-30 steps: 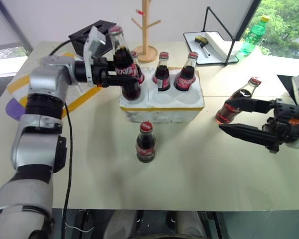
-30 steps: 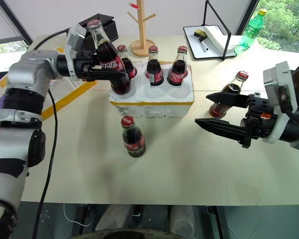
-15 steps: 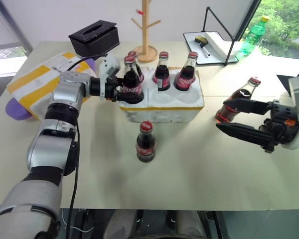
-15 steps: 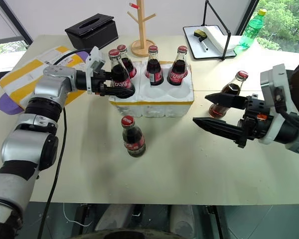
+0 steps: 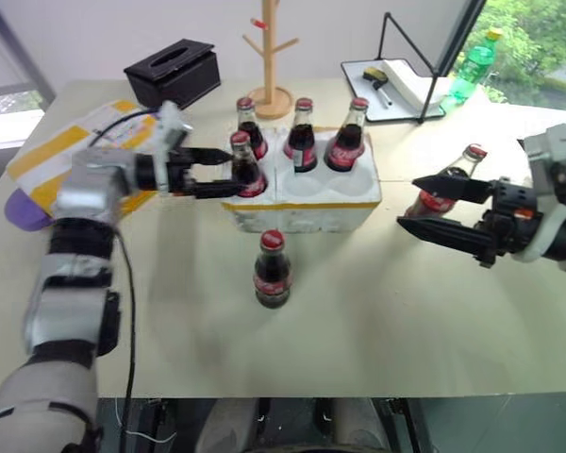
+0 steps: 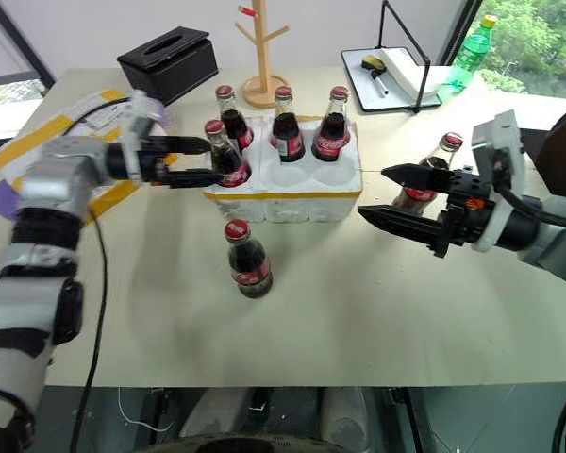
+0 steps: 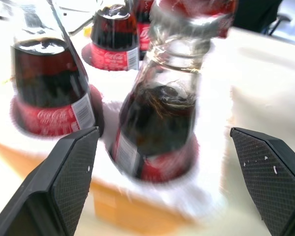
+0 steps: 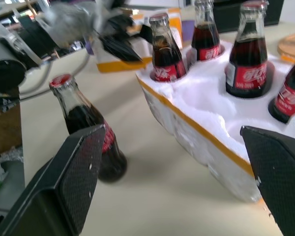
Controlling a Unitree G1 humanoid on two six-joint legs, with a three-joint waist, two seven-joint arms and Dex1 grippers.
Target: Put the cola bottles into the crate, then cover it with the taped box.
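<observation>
Taped box at left edge of frame on table, partly behind left arm; left end effector left of centre, fingers spread, straddling the front-left cola bottle seated in crate without gripping it. Crate at upper centre with three more cola bottles in rear wells; one cola bottle upright on table just below crate. Right end effector at right, fingers wide apart and holding nothing, last cola bottle standing just behind its upper finger.

A black tissue box stands near a wooden peg stand.
</observation>
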